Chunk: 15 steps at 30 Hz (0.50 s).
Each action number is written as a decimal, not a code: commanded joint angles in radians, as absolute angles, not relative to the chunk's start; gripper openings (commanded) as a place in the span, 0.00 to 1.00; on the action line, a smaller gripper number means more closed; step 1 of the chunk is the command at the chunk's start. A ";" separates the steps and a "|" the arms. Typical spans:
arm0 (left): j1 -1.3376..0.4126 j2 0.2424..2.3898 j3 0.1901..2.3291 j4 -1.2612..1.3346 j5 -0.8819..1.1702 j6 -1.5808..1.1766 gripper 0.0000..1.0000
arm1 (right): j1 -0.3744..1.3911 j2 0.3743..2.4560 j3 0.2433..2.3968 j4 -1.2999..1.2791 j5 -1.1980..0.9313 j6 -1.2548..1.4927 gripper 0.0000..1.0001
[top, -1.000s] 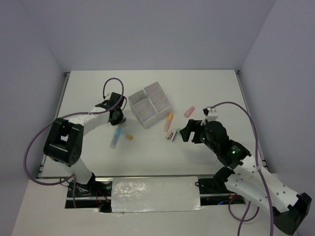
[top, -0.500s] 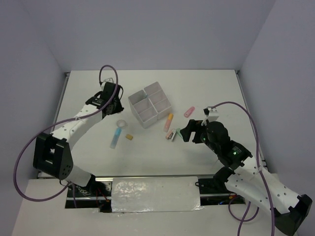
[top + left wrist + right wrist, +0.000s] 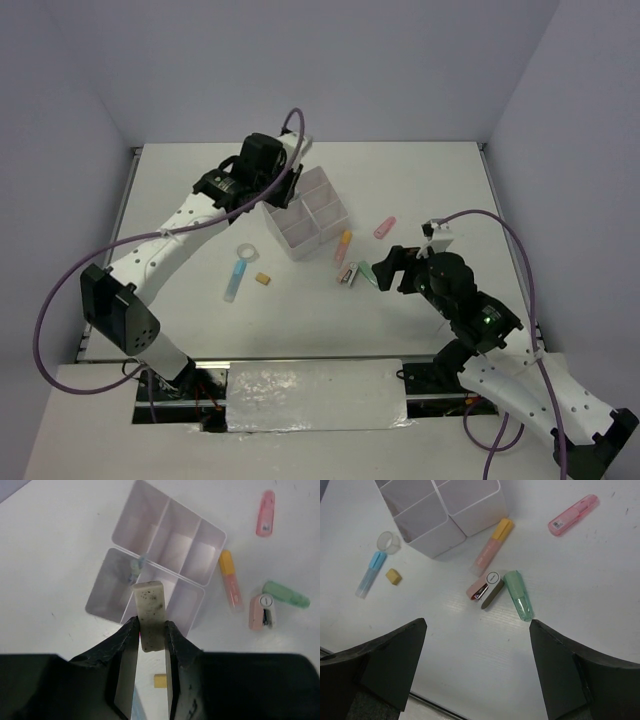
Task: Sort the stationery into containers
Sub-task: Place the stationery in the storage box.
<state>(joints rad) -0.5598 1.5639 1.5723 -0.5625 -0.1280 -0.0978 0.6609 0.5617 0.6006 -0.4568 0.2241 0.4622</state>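
Observation:
My left gripper (image 3: 151, 625) is shut on a speckled off-white eraser block (image 3: 150, 611), held above the white six-compartment organiser (image 3: 165, 530), over its left side. One compartment holds a small blue-green piece (image 3: 135, 570). From above, the left gripper (image 3: 280, 190) hangs at the organiser's (image 3: 322, 172) left side. My right gripper (image 3: 477, 625) is open over bare table, just short of a green highlighter (image 3: 518, 595) and a small pink piece (image 3: 482, 586). An orange-pink highlighter (image 3: 492, 546) lies beside the organiser (image 3: 445, 525), a pink one (image 3: 572, 515) farther right.
Left of the organiser lie a clear tape roll (image 3: 247, 252), a blue highlighter (image 3: 237, 278) and a small yellow block (image 3: 263, 279). The right gripper (image 3: 385, 268) hovers near the green highlighter (image 3: 365, 272). Grey walls close the table's back and sides.
The left arm rose from the table by the tape roll and swung right, carrying the eraser over the organiser. The right gripper barely moved.

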 commanded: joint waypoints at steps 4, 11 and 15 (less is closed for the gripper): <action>-0.572 1.647 1.559 -0.511 -0.073 0.172 0.00 | 0.657 0.538 0.621 -0.449 0.239 0.445 0.92; -0.588 1.744 1.523 -0.405 -0.133 0.219 0.00 | 0.657 0.517 0.609 -0.451 0.245 0.448 0.94; -0.588 1.792 1.517 -0.367 -0.121 0.216 0.00 | 0.657 0.522 0.611 -0.456 0.238 0.448 0.94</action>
<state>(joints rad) -0.5816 1.7775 1.5139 -0.4519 -0.1146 0.1837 0.6601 0.5255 0.6006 -0.4583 0.2283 0.4583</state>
